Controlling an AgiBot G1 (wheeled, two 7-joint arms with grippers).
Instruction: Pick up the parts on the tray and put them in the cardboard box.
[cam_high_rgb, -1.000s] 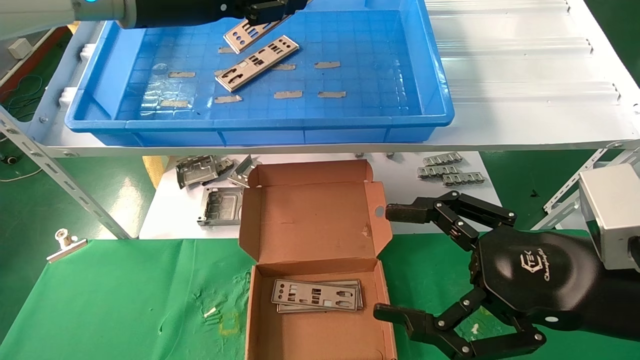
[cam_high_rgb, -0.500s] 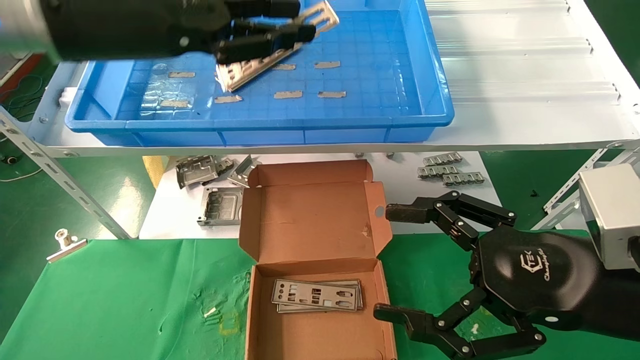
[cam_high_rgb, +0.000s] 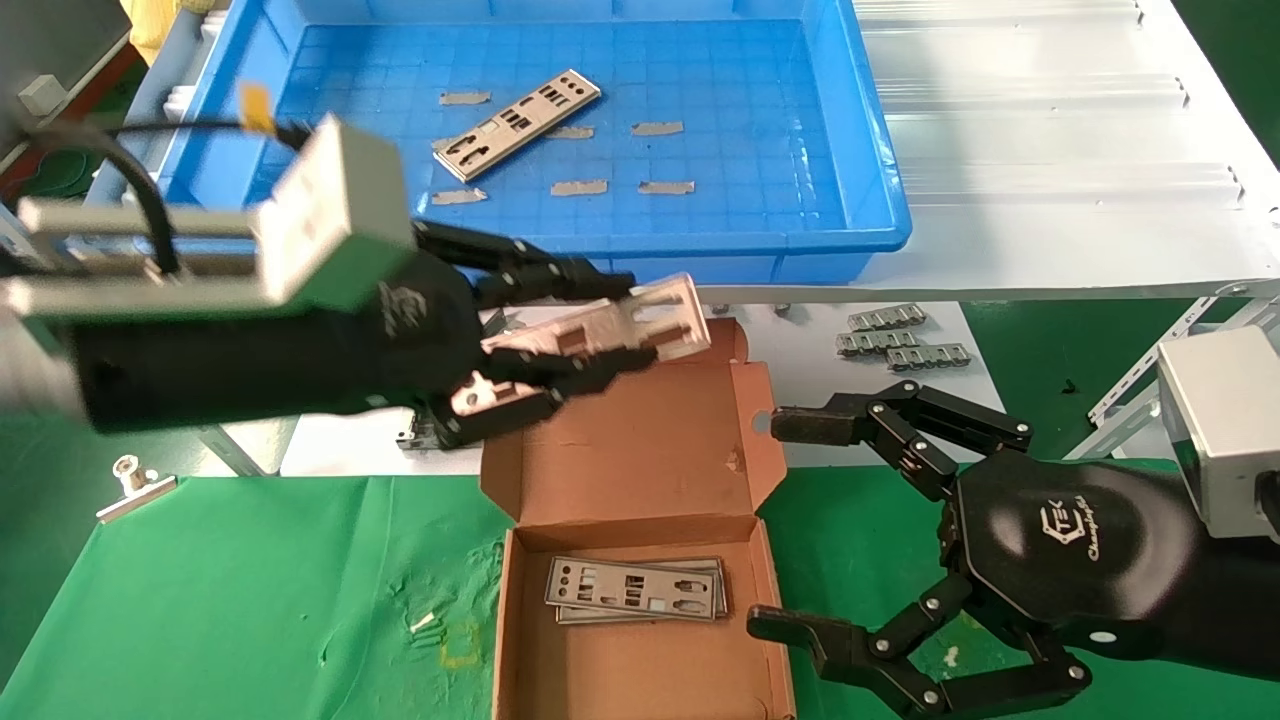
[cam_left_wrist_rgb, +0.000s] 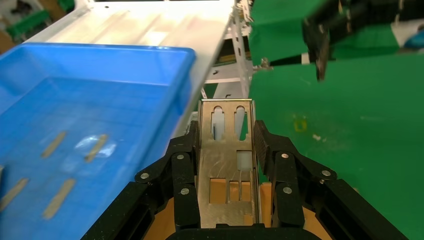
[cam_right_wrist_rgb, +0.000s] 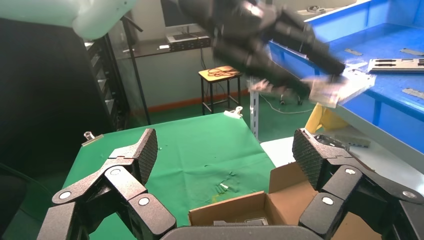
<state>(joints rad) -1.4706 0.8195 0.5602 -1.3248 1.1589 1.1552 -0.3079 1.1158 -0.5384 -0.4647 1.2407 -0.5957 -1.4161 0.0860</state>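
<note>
- the left gripper (cam_left_wrist_rgb: 226, 150) is clamped on a punched metal plate (cam_high_rgb: 600, 330); in the left wrist view its two black fingers (cam_left_wrist_rgb: 182, 170) press the plate's long edges from either side, with the slotted end sticking out past the tips.
- that held plate hangs in the air over the raised lid of the cardboard box (cam_high_rgb: 640, 520), below the front rim of the blue tray (cam_high_rgb: 860, 150), lying roughly level with a slight tilt.
- judged from its look, the plate is thin, stiff sheet metal: light, smooth and likely slippery, with edges that give the pads little to bite on. an edge-to-edge pinch near the middle, as here, seems the sound hold; a grip far toward one end would probably let it swing or slide.
- two or so plates already in the box (cam_high_rgb: 635, 592) lie flat in a loose stack on the box floor, near its back wall.
- one plate remaining on the tray (cam_high_rgb: 520, 123) lies flat and diagonal on the grid floor among grey tape strips (cam_high_rgb: 578, 187); being flush to the floor, it will likely need the fingers to catch its long edges.
- the right gripper (cam_high_rgb: 790, 520) is parked just beside the box's right wall, fingers spread wide, holding nothing.
</note>
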